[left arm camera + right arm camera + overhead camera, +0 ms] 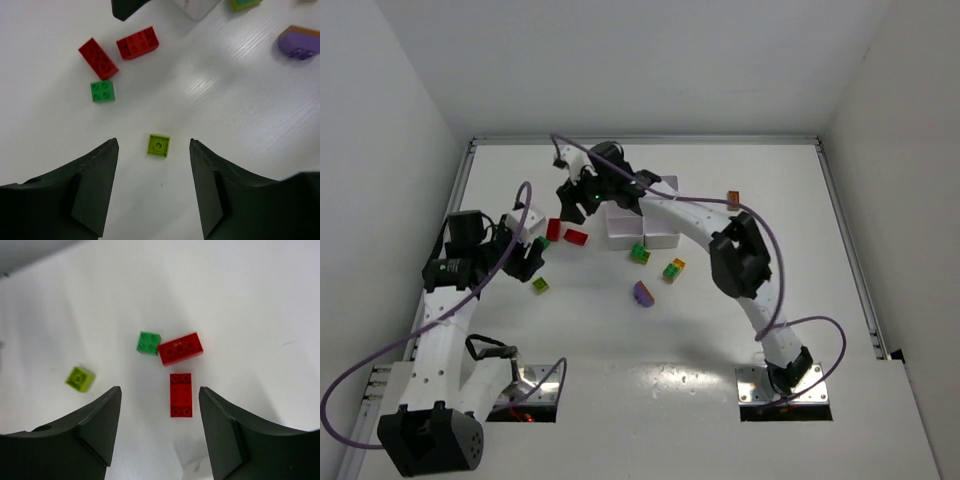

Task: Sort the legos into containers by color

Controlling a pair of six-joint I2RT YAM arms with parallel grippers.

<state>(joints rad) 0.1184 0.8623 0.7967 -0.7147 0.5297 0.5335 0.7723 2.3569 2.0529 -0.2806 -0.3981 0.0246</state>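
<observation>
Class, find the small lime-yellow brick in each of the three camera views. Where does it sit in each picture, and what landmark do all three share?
Top external: the lime-yellow brick lies left of centre, below the red pair.
Left wrist: the brick sits at lower centre.
Right wrist: the brick sits at the left, about mid-height.
Shared landmark: the two red bricks lying close together.

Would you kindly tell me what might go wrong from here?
If the right gripper comes down around one red brick, the second red brick and green brick lie just beyond; closing could nudge them. The left gripper over the lime brick works the same cluster, so the two might collide.
</observation>
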